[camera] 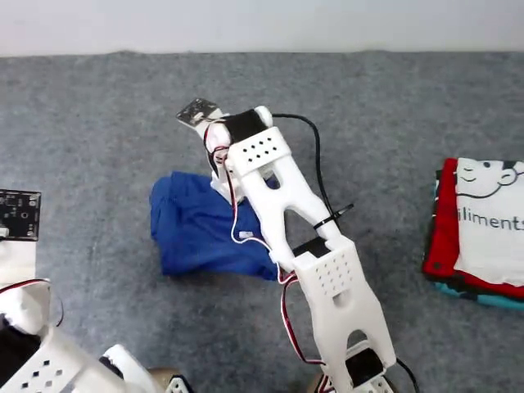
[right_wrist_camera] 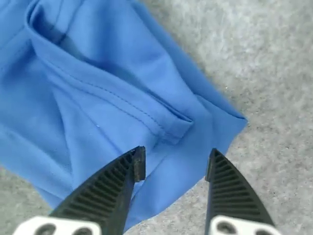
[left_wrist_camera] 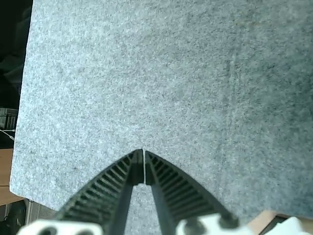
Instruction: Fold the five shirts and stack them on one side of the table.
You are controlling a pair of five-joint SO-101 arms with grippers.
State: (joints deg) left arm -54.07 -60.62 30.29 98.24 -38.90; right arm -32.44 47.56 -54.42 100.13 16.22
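Shirt [camera: 196, 225]: plain blue. Table [camera: 393, 115]: mottled grey. Stack [camera: 491, 237]: white top layer with black line drawing, red beneath, teal lowest. Arm [camera: 332, 278]: white, with red and black wiring. Right gripper [right_wrist_camera: 176, 156]: black, ribbed.
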